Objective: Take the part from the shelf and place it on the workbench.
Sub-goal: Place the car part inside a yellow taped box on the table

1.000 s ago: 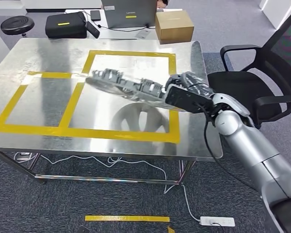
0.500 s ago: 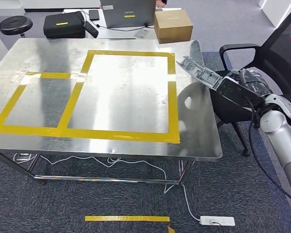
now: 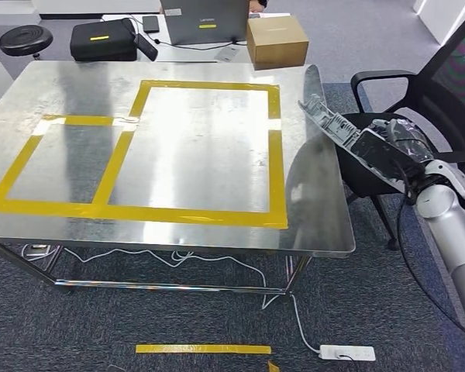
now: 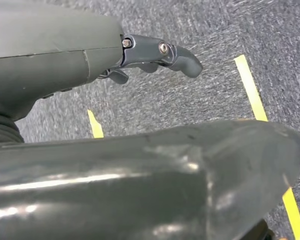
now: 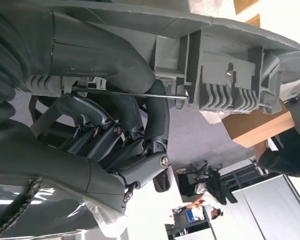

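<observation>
The steel workbench fills the frame's centre with its taped yellow rectangle bare, likely the drop zone, while at right the right hand clasps the grey part off the bench's edge, left hand slack, holding nothing

Grey ribbed part in dark grey right hand. Bare reflective silver workbench, marked with yellow tape rectangles. Blue-grey speckled carpet with yellow tape strip. Black mesh chair. Brown cardboard box. Black bag with yellow stripe. White power strip. Dark grey left hand.
</observation>
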Controlling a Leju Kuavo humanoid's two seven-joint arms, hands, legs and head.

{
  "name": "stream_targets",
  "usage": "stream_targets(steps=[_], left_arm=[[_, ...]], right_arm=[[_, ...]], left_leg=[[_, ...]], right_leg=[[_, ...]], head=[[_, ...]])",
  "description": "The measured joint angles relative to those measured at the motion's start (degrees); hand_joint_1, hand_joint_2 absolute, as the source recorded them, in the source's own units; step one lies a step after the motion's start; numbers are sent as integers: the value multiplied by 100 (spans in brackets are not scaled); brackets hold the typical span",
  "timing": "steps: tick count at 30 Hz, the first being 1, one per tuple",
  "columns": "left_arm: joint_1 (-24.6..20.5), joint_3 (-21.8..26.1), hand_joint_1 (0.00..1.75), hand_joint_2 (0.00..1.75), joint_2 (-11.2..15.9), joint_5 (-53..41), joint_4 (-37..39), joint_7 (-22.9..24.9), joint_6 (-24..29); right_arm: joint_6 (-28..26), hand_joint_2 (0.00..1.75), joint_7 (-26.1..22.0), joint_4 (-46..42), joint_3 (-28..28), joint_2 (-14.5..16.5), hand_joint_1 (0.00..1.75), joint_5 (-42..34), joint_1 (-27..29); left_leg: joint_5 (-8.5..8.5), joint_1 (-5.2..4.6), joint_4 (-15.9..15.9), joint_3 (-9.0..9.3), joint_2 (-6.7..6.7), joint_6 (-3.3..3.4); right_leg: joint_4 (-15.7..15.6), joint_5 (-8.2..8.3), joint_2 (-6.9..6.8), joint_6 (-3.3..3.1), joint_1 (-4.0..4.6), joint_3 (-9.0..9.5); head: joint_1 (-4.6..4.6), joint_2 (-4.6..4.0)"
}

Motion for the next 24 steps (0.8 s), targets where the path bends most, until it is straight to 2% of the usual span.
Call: stream_targets(steps=[10,17,24], left_arm=[[-26,16,0,0,0,-258,0,-140,10],[-98,-11,0,0,-13,-190,2,-169,46],[-128,-42,0,0,-27,-185,8,-182,62]], right_arm=[[244,175,-195,-52,-38,49,175,183,24],[693,175,-192,-222,111,462,175,249,-99],[765,175,-238,-325,310,721,175,258,-122]], left_leg=[[0,-2,0,0,0,0],[0,4,-1,1,3,0],[0,5,-2,0,-2,-1]], right_leg=[[0,1,1,0,0,4],[3,0,4,-1,3,1],[3,-5,-6,-7,5,4]], head=[[1,0],[-1,0],[1,1]])
